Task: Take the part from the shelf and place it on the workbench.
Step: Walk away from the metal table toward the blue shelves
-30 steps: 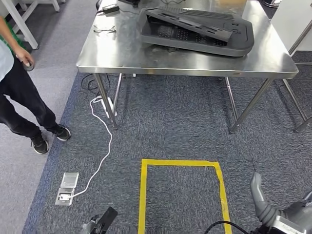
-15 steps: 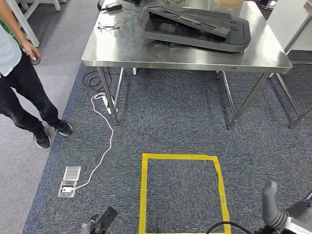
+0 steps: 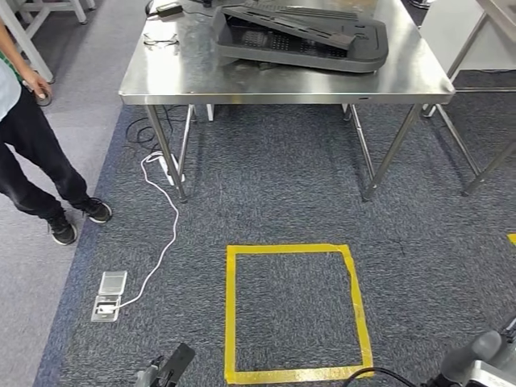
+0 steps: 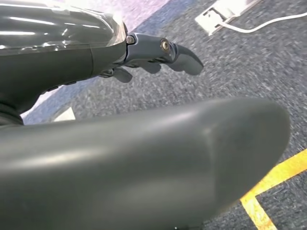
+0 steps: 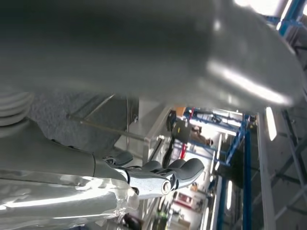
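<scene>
A large dark grey moulded part (image 3: 304, 36), with a flatter slotted piece lying tilted on top of it, rests on the steel workbench (image 3: 182, 72) ahead of me. Both my hands hang low, well short of the bench. My left hand (image 3: 167, 369) shows at the lower edge of the head view; in the left wrist view the left hand (image 4: 152, 50) has its fingers stretched out over the carpet with nothing in them. My right hand (image 3: 477, 361) sits in the lower right corner. In the right wrist view the right hand (image 5: 163, 175) is likewise spread and empty.
A yellow tape square (image 3: 230, 314) marks the grey carpet between me and the bench. A white cable (image 3: 164, 242) runs from under the bench to a floor box (image 3: 110, 296). A person (image 3: 31, 153) stands at the left. Legs of another table (image 3: 480, 161) stand at the right.
The camera has moved: the bench and tape square have shifted up and left in the picture. My right hand has dropped lower in the corner. The person stayed in place.
</scene>
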